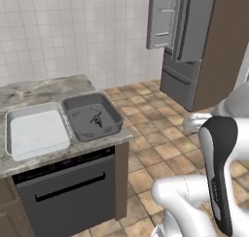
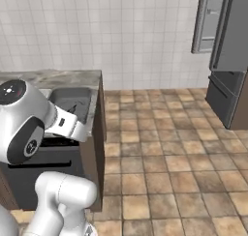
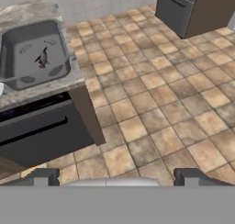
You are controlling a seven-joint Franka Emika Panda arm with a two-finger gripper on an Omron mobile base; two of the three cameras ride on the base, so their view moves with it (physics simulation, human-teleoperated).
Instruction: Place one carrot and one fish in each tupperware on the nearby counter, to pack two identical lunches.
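gripper [image 3: 114,175]: fingers [image 3: 41,176] stood wide apart, nothing between them; hung over the floor tiles [image 3: 151,108], well away from the counter [image 1: 44,90]
dark tupperware [image 1: 92,116]: sat on the counter at its right end, just beside the pale one; held the blackish fish [image 1: 96,119], lying near its middle
pale tupperware [image 1: 36,130]: sat left of the dark one on the same counter, rims close, touching or not I couldn't tell; inside looked bare white
fish from hand view: small dark shape in the dark tupperware, slightly tilted; tail detail too blurred to read
dishwasher [image 1: 68,192]: dark front with bar handle, directly below the two trays
fridge [image 1: 194,42]: stood at the far right across the tiles; upper door swung open
arm [image 1: 219,173]: rose at lower right of the left base view, clear of the counter
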